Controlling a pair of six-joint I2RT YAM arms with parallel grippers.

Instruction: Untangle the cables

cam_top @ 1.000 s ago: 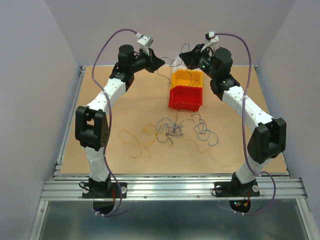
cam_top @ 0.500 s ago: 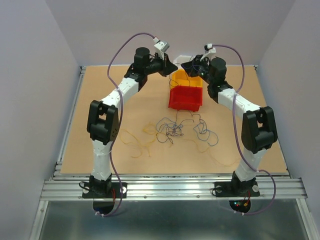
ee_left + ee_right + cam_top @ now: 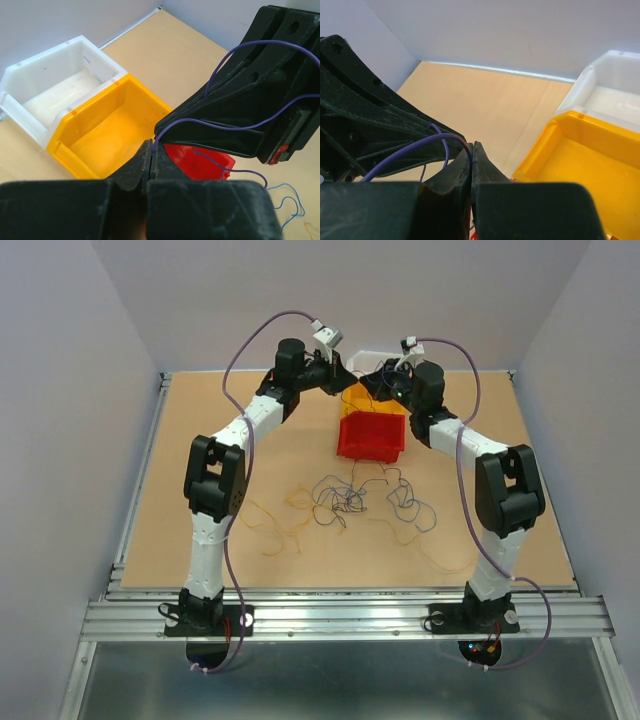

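Both grippers meet high above the yellow bin [image 3: 372, 400]. My left gripper [image 3: 349, 375] [image 3: 151, 146] is shut on one end of a thin purple cable [image 3: 235, 125], which loops across the black right gripper body in the left wrist view. My right gripper [image 3: 369, 373] [image 3: 472, 146] is shut on the same purple cable [image 3: 415, 146], its slack arching in front of the left gripper's black body. The remaining cables [image 3: 345, 498] lie in a dark blue tangle on the table, with yellow-orange strands [image 3: 280, 522] spread to its left.
A red bin [image 3: 372, 437] stands in front of the yellow bin, and a white bin [image 3: 55, 85] behind it near the back wall. A blue cable loop [image 3: 289, 200] lies on the wooden table [image 3: 220, 460] in front of the red bin.
Both arms have moved lower. The two grippers, apart a second ago, now nearly touch above the bins. The purple cable between them has gone slack.
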